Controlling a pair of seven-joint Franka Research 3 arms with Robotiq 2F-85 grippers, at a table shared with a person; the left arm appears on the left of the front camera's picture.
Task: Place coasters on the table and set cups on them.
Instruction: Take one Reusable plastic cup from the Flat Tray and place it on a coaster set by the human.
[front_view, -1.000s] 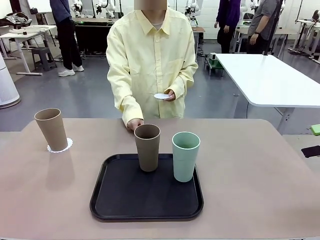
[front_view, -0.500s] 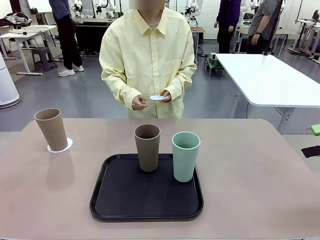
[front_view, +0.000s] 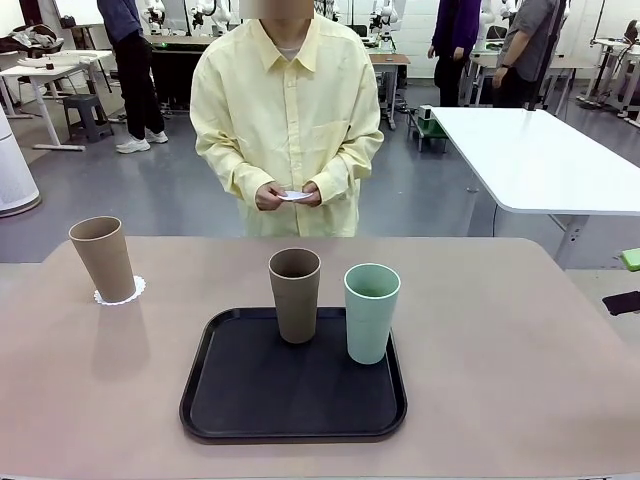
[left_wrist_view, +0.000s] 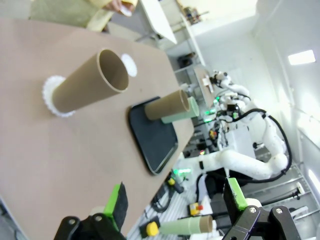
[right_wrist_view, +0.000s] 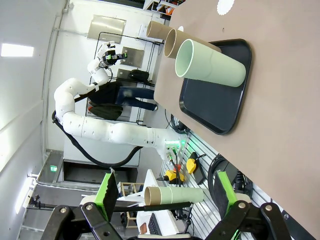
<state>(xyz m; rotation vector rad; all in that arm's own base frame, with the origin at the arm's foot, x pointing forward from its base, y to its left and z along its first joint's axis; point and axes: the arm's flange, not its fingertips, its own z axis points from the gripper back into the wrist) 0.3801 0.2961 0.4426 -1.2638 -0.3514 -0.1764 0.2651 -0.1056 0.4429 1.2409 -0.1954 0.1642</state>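
Coasters are the step in hand: the person's hands (front_view: 270, 196) hold a third doily (front_view: 294, 195) at chest height, beyond the far edge of the counter (front_view: 500, 340). One brown cup (front_view: 102, 257) stands on its doily (front_view: 122, 294) at the robot's left end, with lace showing around the base. A second doily (right_wrist_view: 227, 6) lies bare on the counter near the far edge. The other brown cup (front_view: 295, 295) and the mint cup (front_view: 371, 312) stand upright, just beside each other, on the black tray (front_view: 230, 400). The left gripper (left_wrist_view: 175, 200) and the right gripper (right_wrist_view: 165, 195) hang with jaws wide apart and nothing between the pads.

To do this well, I judge that the held doily should go down flat on open counter. It should land well apart from the tray and from the two doilies on the counter, so a cup can come down without nudging a neighbour. The paper is light and will likely slide or curl, so it is best released only once it lies flat. Each cup then wants a straight lift clear of the tray's rim and a vertical set-down centred on its doily. Dragging a cup sideways would probably crumple the lace.
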